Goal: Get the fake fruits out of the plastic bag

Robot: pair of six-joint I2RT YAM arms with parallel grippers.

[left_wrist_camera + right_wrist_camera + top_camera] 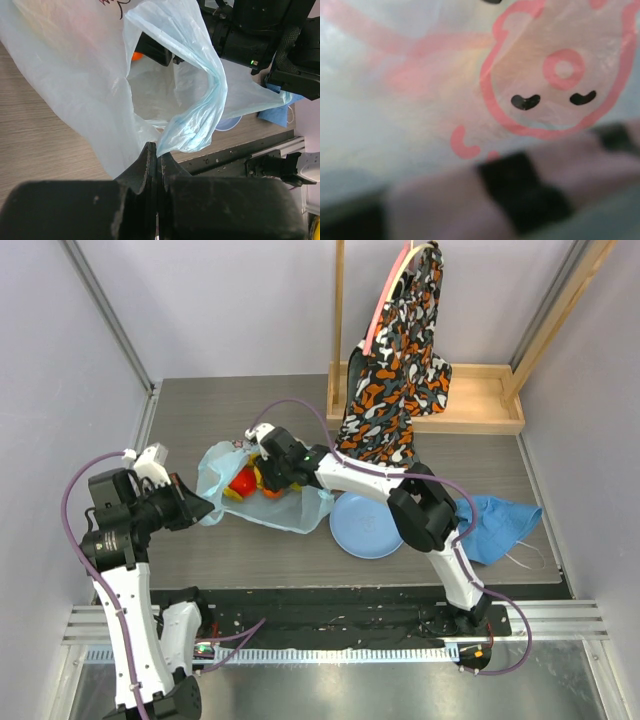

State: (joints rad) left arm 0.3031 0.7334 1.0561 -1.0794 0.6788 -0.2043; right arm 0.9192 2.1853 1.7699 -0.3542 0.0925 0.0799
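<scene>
My left gripper (157,156) has its jaws pressed together on a crumpled fold of the plastic bag (290,508), at the bag's left edge. The bag lies mid-table (200,420) with its mouth gaping, its right edge just beside the pale-blue plate (365,528). My right gripper (262,468) is reached into the bag from the right side. Film with a pink cartoon print (555,75) fills its camera, so I cannot tell how its jaws stand. From above I see the red round fruit (241,483), a yellow piece (257,477) and the orange fruit (272,492), close together inside the bag.
</scene>
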